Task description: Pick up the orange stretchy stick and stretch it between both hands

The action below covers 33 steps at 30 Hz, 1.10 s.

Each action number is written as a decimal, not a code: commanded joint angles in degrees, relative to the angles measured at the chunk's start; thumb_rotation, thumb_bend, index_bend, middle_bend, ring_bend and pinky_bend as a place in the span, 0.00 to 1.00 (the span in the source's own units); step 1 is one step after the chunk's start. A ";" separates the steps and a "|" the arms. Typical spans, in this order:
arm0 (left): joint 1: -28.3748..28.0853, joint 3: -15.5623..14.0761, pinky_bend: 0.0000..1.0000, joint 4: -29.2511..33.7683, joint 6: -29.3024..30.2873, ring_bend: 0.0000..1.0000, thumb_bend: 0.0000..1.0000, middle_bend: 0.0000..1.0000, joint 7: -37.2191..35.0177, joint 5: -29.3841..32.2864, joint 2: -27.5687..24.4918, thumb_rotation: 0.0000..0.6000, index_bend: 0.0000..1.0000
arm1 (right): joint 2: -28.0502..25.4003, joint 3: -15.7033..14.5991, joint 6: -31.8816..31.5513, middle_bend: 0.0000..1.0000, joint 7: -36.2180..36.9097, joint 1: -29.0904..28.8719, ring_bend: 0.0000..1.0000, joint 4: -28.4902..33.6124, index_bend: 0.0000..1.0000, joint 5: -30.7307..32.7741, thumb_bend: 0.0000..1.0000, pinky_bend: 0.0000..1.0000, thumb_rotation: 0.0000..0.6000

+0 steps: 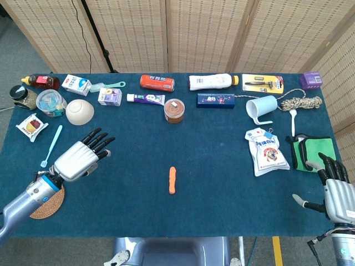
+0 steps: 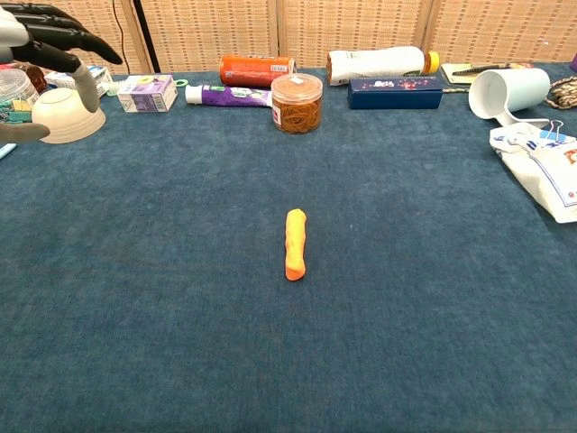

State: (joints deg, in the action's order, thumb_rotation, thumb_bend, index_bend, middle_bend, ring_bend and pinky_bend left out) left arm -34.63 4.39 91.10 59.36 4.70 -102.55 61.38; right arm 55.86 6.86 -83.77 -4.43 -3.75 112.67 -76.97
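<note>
Reaching stage: left hand (image 1: 83, 157) hovered empty, fingers spread, well apart from orange stick (image 1: 172, 180); next needed descent and pinch.

Bright, even light, soft faint shadows, both views sharp.

The orange stretchy stick (image 1: 172, 180) (image 2: 295, 244) is short and slightly lumpy, lying flat and unstretched near the frame's centre, running top to bottom, untouched.

Left robot hand (image 1: 82, 155): raised over the surface, fingers extended and apart, holding nothing. Right robot hand (image 1: 334, 188): at the near right edge, fingers spread, empty.
</note>
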 commanded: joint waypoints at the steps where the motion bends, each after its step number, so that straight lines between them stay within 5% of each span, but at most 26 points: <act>1: -2.92 -0.26 0.00 -2.09 -2.18 0.06 0.35 0.12 -1.40 -1.14 2.73 1.00 0.36 | -0.03 0.13 0.25 0.06 -0.26 -0.17 0.02 0.06 0.20 0.45 0.08 0.00 1.00; 33: -19.96 -0.57 0.00 -16.37 -11.42 0.03 0.35 0.12 -2.32 0.50 24.90 1.00 0.39 | -0.49 0.29 -0.29 0.06 0.90 0.60 0.02 -1.50 0.19 2.51 0.08 0.00 1.00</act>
State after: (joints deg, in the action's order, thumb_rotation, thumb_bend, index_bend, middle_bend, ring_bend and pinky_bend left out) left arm -53.77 3.77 75.51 48.76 1.89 -102.50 85.24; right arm 55.42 7.13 -84.01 -3.62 -3.22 111.24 -74.53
